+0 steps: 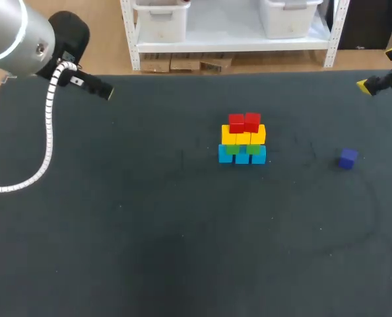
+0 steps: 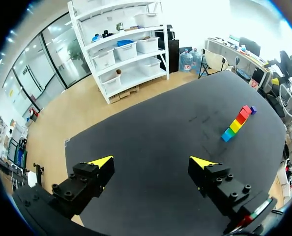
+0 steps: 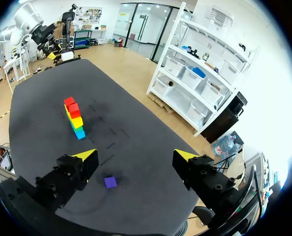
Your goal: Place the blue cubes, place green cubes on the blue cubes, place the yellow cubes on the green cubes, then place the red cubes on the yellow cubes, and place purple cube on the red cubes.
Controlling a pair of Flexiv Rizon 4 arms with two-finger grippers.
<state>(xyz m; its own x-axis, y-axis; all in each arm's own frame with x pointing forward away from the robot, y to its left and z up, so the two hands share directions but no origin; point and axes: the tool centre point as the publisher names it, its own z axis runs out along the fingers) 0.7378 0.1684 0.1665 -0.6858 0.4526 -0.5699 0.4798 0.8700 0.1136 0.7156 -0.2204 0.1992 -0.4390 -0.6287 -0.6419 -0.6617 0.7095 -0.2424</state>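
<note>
While the left arm (image 1: 14,33) hangs over the far left corner of the table (image 1: 117,231), with a white coiled cable (image 1: 48,132) looping down beside it, the left end effector (image 2: 153,164) stands wide open. In the left wrist view its two yellow-tipped fingers are spread far apart with only dark table surface showing between them, and the cubes lie well ahead of it, towards the far side.

Near the middle of the table stands the stack (image 1: 242,140), well apart from both arms. Three blue cubes (image 1: 242,157) sit side by side, with small gaps between them, as the bottom row. On them two green cubes (image 1: 232,149) show, partly covered from above. The yellow cubes (image 1: 243,137) form a row of three on the green ones, and two red cubes (image 1: 244,123) sit side by side on top of the yellow row. Nothing else touches the stack.

To its right the purple cube (image 1: 348,158) lies alone on the table surface, well apart from the stack.

Further right, over the far right corner, the right end effector (image 3: 136,156) is also open and holds nothing. In the right wrist view the purple cube rests on the table ahead of it, touched by neither finger, with the stack further on beyond the cube
</note>
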